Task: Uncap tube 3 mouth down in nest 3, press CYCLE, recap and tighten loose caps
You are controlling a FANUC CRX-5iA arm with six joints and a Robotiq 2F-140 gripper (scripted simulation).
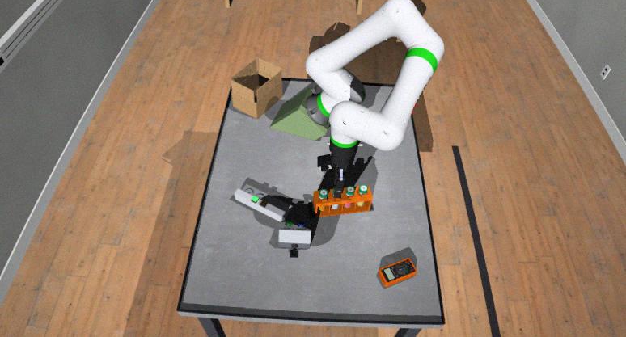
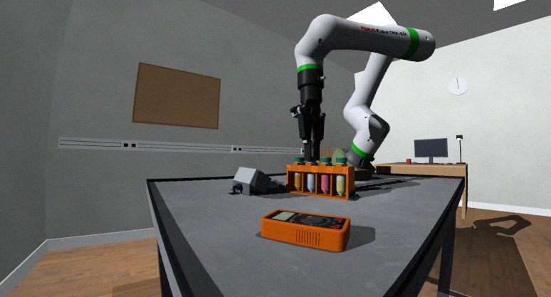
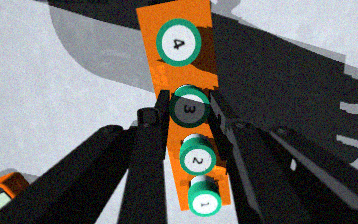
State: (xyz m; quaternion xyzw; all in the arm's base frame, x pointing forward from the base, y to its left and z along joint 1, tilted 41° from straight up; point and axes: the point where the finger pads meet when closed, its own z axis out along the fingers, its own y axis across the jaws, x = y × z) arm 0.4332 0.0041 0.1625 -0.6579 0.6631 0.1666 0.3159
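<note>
- Presently the gripper [image 3: 189,111] is seen from the wrist view pinched on cap 3 [image 3: 188,108], one dark finger [image 3: 161,107] pressed to each side of the green rim.
- Cap 3 is found seated on its tube in the orange rack [image 3: 190,20], between cap 4 [image 3: 178,43] and cap 2 [image 3: 198,157]; cap 1 [image 3: 204,196] is noted at the near end of the row.
- In the exterior view the arm [image 2: 349,32] is held over the rack [image 2: 319,169], with the gripper [image 2: 311,150] pointed straight down at the second tube from the left in that view.
- Four tubes are recorded in the rack, with yellow, pale blue, pink and pale yellow contents, each under a green cap.
- In the top view the white cap tray [image 1: 258,204] is noted left of the rack [image 1: 343,200], with a green lamp [image 1: 254,199] lit on it.
- A grey key housing [image 1: 293,236] is noted just below the tray's near end.
- An orange multimeter [image 1: 396,271] lies well apart from the rack, near the table [image 1: 245,269] corner.
- A cardboard box [image 1: 256,86] stands at the far table corner.
</note>
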